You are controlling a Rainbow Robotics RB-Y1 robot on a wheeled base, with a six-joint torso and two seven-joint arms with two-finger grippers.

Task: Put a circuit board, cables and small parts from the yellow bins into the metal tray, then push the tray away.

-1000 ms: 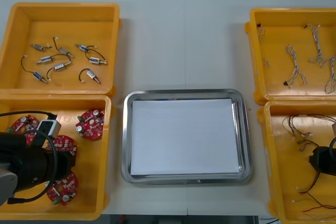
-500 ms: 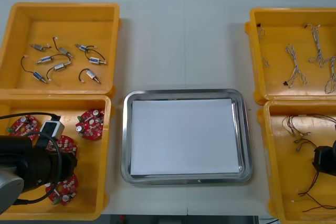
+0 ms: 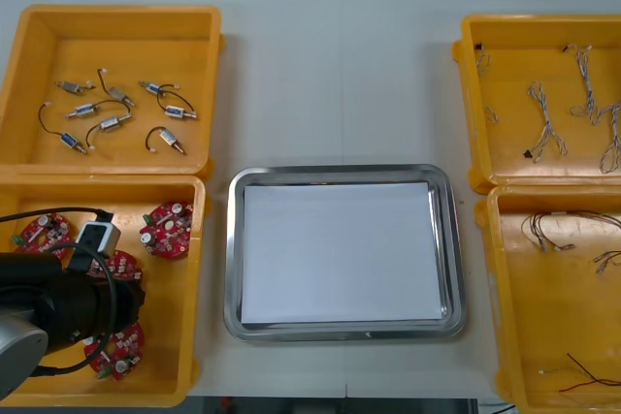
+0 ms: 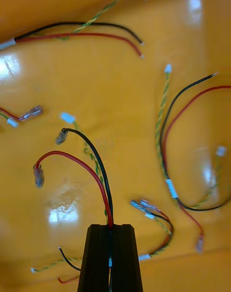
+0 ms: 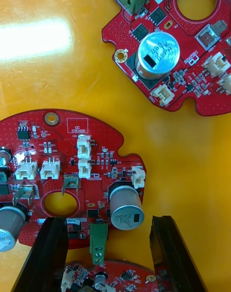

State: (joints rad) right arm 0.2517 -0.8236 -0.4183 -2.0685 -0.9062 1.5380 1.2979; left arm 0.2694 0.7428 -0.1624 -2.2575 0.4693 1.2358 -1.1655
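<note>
My left gripper is open low over the near left yellow bin. Its fingers straddle the edge of a round red circuit board, around its green connector and a grey capacitor. More boards lie around it, and the left gripper is seen above them in the front view. My right gripper is shut on a red and yellow cable over the near right bin; its red and black wires rise from between the fingertips. The metal tray, white inside, sits in the middle.
Small metal parts lie in the far left bin. Twisted pale cables lie in the far right bin. Several loose red, black and yellow cables lie on the floor of the near right bin.
The right gripper closed on a cable and its arm left the front view to the right; the cable bundle at the bin's middle went with it. The left arm barely moved.
</note>
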